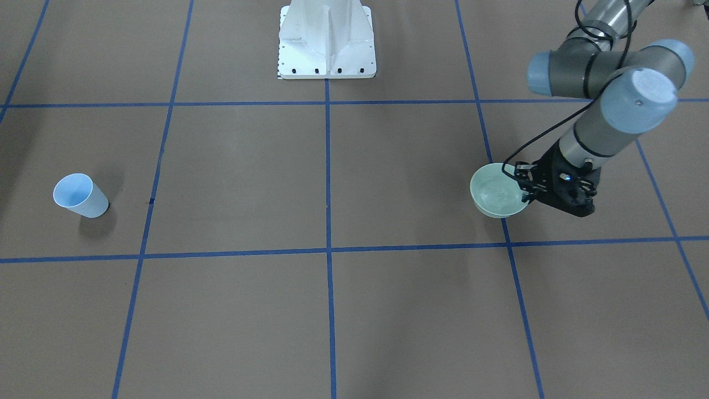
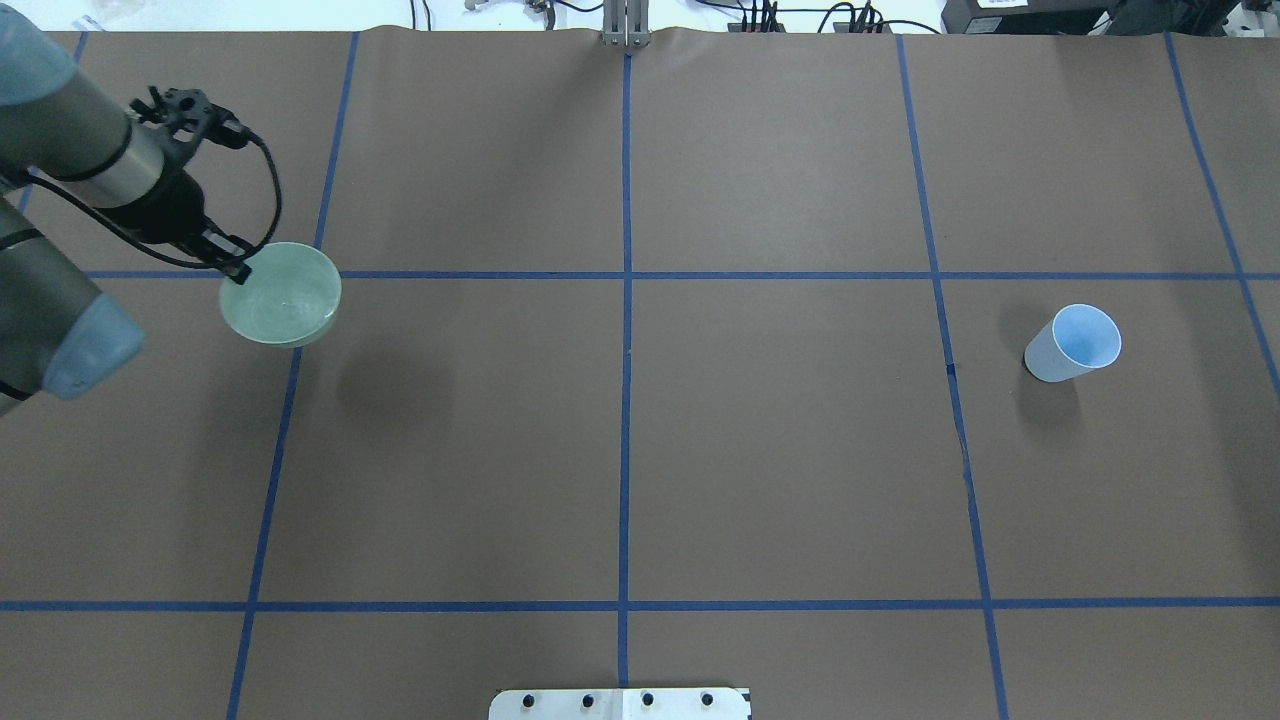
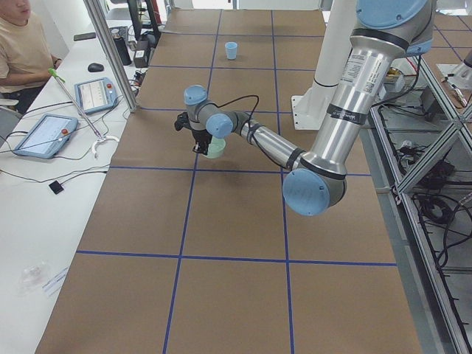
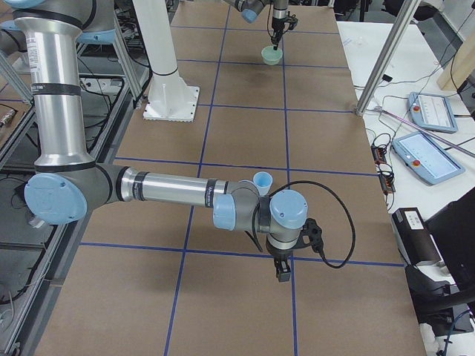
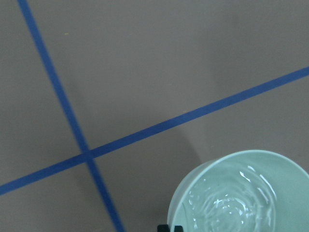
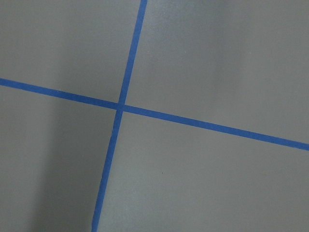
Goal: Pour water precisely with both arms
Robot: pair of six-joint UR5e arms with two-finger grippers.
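- Pinching rim of pale green round bowl (image 2: 285,300) with black left gripper (image 2: 238,268) jaws.
- Cannot tell jaw state of right gripper (image 4: 282,272).
- Upright pale blue tapered cup (image 2: 1075,345) well apart.

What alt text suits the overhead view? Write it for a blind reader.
The robot's left arm reaches in from the left, its tool gripping the rim of a pale green bowl. A light blue cup stands far right on the brown table marked with blue tape lines.

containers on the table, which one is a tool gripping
The pale green round glazed bowl, pinched at its rim by the left tool; the light blue tapered cup stands alone, untouched.
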